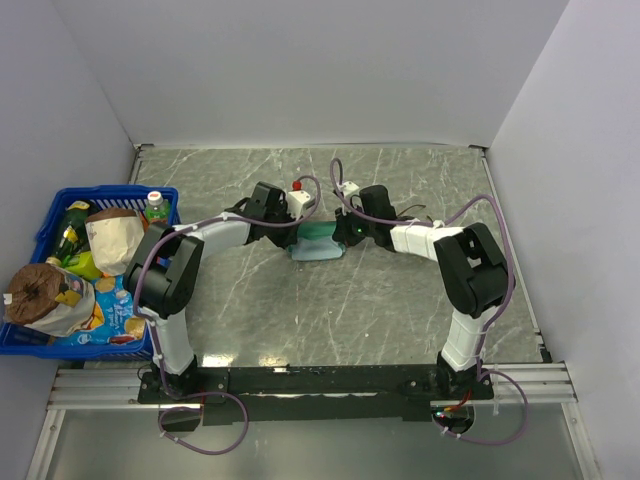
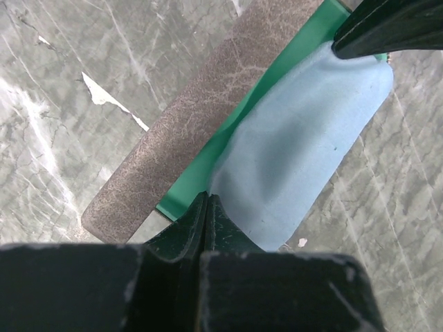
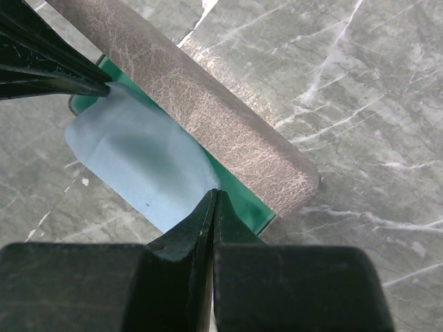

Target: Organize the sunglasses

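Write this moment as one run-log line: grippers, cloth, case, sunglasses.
left gripper: shut on blue cloth | right gripper: shut on opposite end | case: open, cloth over green lining | sunglasses: not visible

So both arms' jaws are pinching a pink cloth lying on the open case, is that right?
No, the cloth is light blue, not pink; both wrist views show it. The rest holds: both arms' jaws pinch it as it lies on the open case.

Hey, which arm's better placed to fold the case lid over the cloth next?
Right, marginally. Both the left claw and right claw are shut on opposite ends of the blue cloth; the lid runs beside both, its end closest to the right one.
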Motion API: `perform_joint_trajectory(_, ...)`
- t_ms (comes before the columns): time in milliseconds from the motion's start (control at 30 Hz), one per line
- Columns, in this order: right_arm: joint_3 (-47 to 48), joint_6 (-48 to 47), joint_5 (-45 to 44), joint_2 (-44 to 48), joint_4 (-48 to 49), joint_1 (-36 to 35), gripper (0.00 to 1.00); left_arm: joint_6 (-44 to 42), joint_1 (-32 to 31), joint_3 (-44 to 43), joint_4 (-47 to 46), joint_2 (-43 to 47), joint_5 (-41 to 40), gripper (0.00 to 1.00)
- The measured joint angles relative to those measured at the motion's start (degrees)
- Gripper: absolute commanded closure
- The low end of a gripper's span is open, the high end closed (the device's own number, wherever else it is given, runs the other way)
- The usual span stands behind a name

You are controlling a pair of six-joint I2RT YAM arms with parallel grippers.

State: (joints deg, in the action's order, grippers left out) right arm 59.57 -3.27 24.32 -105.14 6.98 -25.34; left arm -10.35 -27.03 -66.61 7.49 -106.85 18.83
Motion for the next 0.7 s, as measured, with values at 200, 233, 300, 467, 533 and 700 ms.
perform_joint_trajectory(200,-0.7,-0.3,-1.3,0.0,1.3,-0.1,1.00,0.0,-0.5,0.5,-1.0,0.2,-1.8,0.99)
perform_joint_trajectory(233,-0.9,-0.4,-1.6,0.0,1.4,-0.1,1.00,0.0,-0.6,0.7,-1.2,0.2,-2.1,0.99)
perform_joint_trajectory(300,-1.3,-0.5,-2.2,0.0,1.6,-0.2,1.00,0.0,-0.7,0.8,-1.3,0.3,-2.6,0.99)
perform_joint_trajectory(467,-1.6,-0.9,-3.1,0.0,2.4,-0.5,1.00,0.0,-0.9,0.9,-1.7,0.3,-4.3,0.99)
perform_joint_trajectory(533,-1.6,-1.2,-3.6,0.0,2.8,-0.7,1.00,0.0,-1.0,1.0,-2.1,0.3,-4.8,0.99)
perform_joint_trajectory(700,-1.7,-1.8,-4.4,0.0,3.0,-1.1,1.00,0.0,-1.5,1.0,-2.6,0.3,-5.7,0.99)
